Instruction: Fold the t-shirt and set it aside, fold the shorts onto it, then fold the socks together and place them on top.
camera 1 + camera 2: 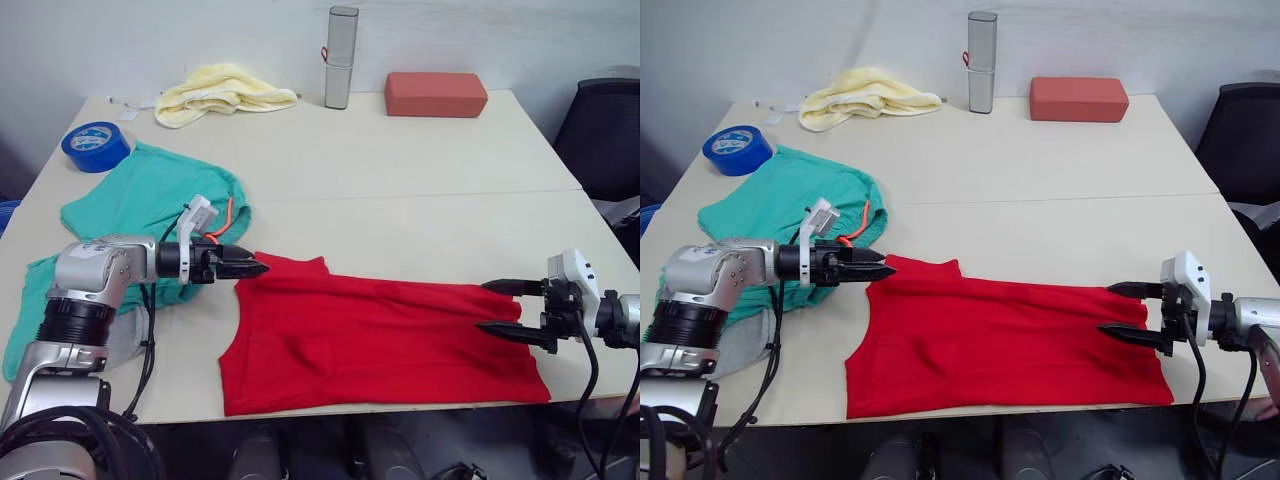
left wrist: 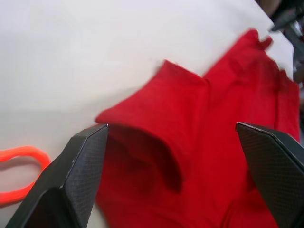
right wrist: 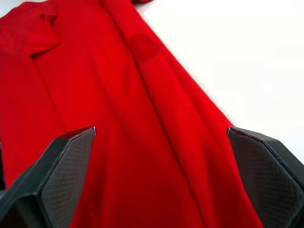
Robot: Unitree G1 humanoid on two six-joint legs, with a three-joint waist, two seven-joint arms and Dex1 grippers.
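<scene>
From the head views, the t-shirt lies flat along the table's near edge, the shorts at its left. The left gripper points at its left corner; the right gripper spreads over its right end.

The left wrist view shows parted fingers straddling a raised fold: pinching that should fold evenly.

The right wrist view shows parted fingers above smooth cloth.
</scene>
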